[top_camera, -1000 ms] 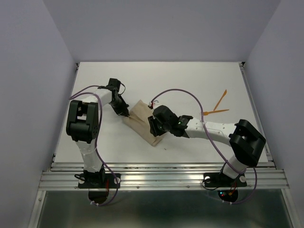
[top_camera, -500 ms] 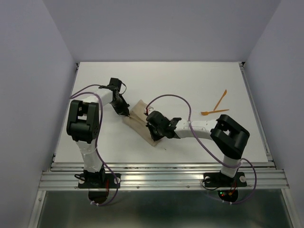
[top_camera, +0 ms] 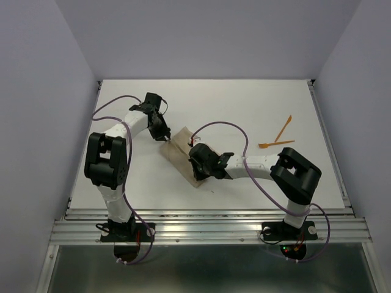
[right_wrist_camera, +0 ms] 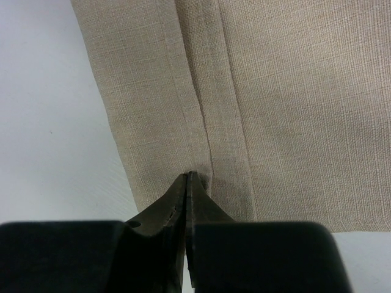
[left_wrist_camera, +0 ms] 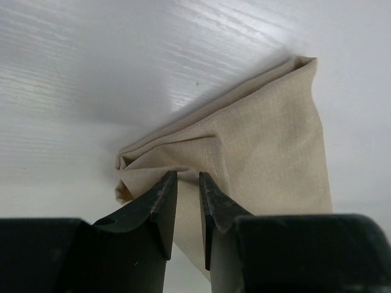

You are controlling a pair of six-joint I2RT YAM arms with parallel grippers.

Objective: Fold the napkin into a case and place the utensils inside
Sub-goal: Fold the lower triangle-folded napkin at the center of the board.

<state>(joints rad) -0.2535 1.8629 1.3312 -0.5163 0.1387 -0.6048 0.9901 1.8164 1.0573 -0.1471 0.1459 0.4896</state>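
Pinches a hem ridge of the folded napkin [right_wrist_camera: 275,110] at mid-table with the right gripper [right_wrist_camera: 188,177], tips closed together. Hovers the left gripper [left_wrist_camera: 188,178] over its 11 o'clock corner, fingers narrowly parted, gripping nothing. Shows two orange utensils [top_camera: 276,144] at 3 o'clock on the white table [top_camera: 244,101], well apart from the cloth.

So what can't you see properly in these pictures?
Top view: the two orange utensils are too small to tell what kind each is.
Top view: the right gripper covers the middle of the napkin.
Right wrist view: its shut tips hide whether cloth is pinched; the napkin runs off the top edge.
Left wrist view: the left gripper blocks the napkin's near end.
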